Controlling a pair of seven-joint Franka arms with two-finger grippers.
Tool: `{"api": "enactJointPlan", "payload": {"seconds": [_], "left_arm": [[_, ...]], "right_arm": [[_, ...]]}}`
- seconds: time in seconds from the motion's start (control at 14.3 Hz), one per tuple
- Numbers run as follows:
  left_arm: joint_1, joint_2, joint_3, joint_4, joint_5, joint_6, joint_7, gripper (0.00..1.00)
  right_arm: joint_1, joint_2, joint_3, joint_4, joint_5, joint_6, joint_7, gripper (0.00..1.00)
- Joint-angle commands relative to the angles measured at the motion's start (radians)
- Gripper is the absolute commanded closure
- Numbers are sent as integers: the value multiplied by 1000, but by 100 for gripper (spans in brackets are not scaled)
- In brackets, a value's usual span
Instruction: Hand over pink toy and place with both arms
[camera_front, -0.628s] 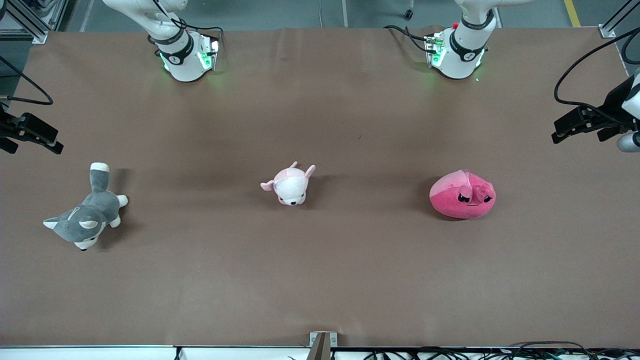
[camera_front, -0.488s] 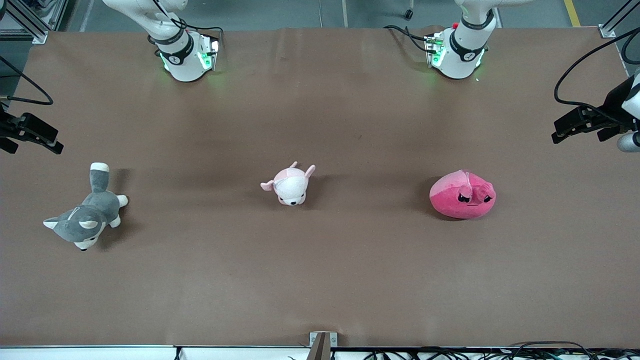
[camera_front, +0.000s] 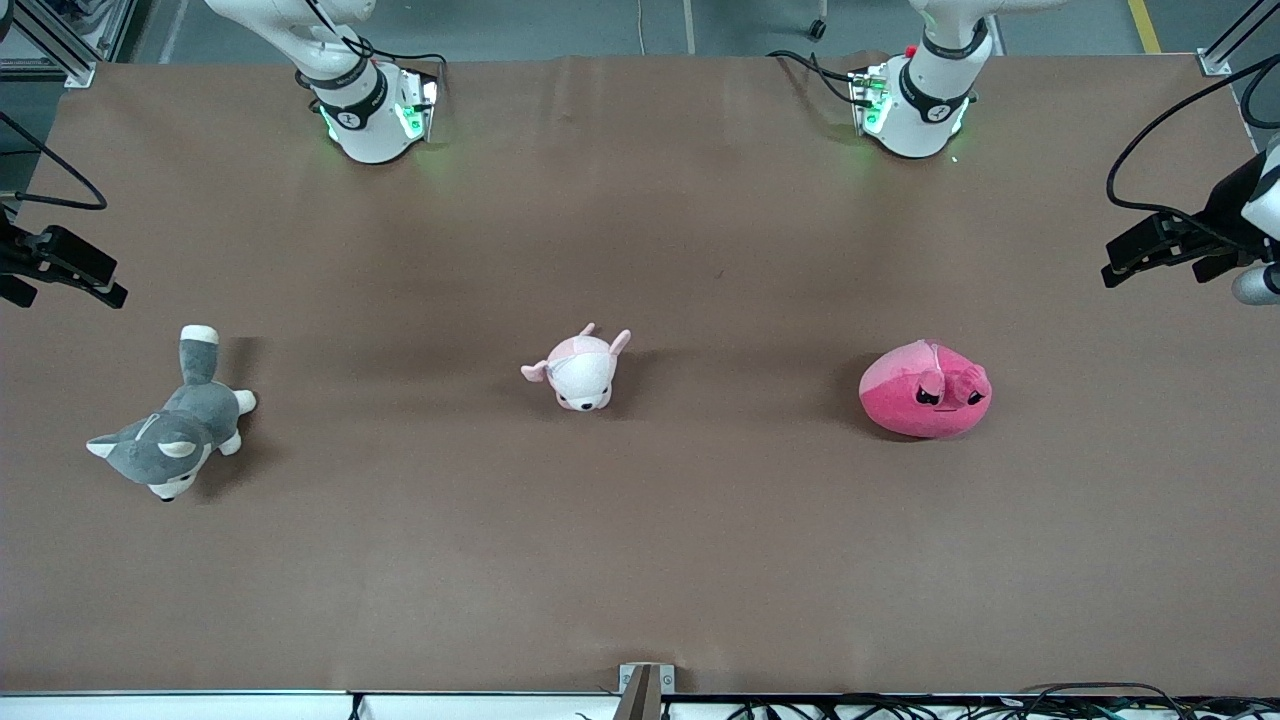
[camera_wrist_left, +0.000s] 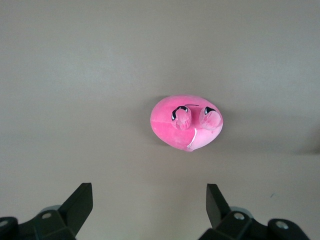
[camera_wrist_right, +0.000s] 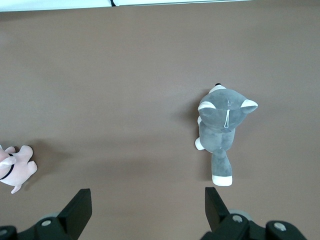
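The pink toy (camera_front: 925, 390) is a rounded hot-pink plush with a dark angry face. It lies on the brown table toward the left arm's end. The left wrist view shows the pink toy (camera_wrist_left: 186, 122) on the table well ahead of the open fingers, apart from them. My left gripper (camera_front: 1150, 262) hangs in the air over the left arm's end of the table, and this left gripper (camera_wrist_left: 149, 200) is open and empty. At the right arm's end, my right gripper (camera_front: 60, 272) is also raised; the right gripper (camera_wrist_right: 148, 202) stands open and holds nothing.
A small pale pink-and-white plush (camera_front: 580, 370) lies mid-table, and its edge shows in the right wrist view (camera_wrist_right: 12, 167). A grey-and-white dog plush (camera_front: 170, 430) lies toward the right arm's end, below the right gripper's camera (camera_wrist_right: 222, 130). The arm bases (camera_front: 370, 115) stand along the table's edge farthest from the front camera.
The left hand has shifted by a hair at the table's end. The toys and the right arm have not moved.
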Motion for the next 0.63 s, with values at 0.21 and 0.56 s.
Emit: {"api": "enactJointPlan", "payload": {"seconds": [0.21, 0.56], "left_arm": [[-2, 74, -3, 2, -38, -16, -49, 0], [-14, 227, -3, 0, -56, 50, -68, 0]], "right_arm": [[7, -12, 1, -6, -8, 4, -3, 0], [7, -14, 1, -7, -8, -5, -5, 0]]}}
